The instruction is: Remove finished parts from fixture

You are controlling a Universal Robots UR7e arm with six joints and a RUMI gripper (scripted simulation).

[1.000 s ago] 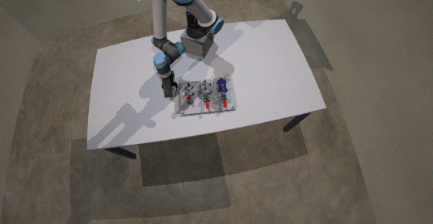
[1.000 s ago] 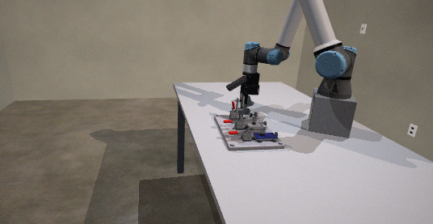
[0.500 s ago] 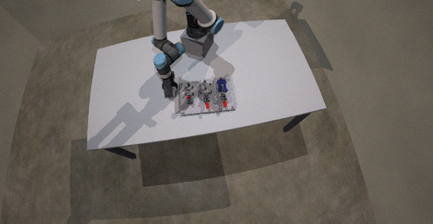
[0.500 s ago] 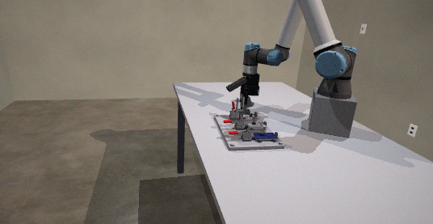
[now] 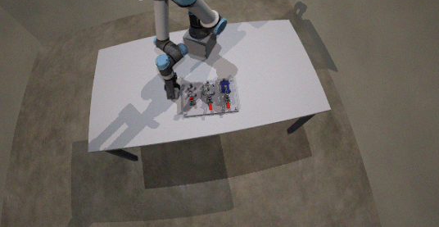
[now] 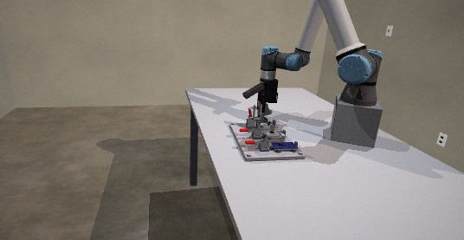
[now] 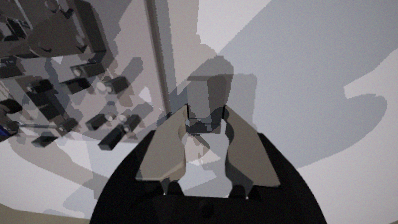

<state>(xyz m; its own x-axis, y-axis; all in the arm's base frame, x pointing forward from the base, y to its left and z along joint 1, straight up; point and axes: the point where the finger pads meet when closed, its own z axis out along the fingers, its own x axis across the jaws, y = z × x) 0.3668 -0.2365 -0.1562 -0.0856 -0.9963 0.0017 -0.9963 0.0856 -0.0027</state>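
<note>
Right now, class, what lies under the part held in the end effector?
Under the grey part in the end effector lies white table top in shadow, beside the fixture. Whether part and table touch is hidden.

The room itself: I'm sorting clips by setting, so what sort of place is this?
Probably a bare test cell for machine tending: one robot arm on a pedestal, a white table carrying a clamping fixture, plain walls, concrete floor.

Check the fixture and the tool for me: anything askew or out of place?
Nothing stands out. The tool is shut on a grey part over the table beside the fixture. The blue blank sits in its station.
</note>
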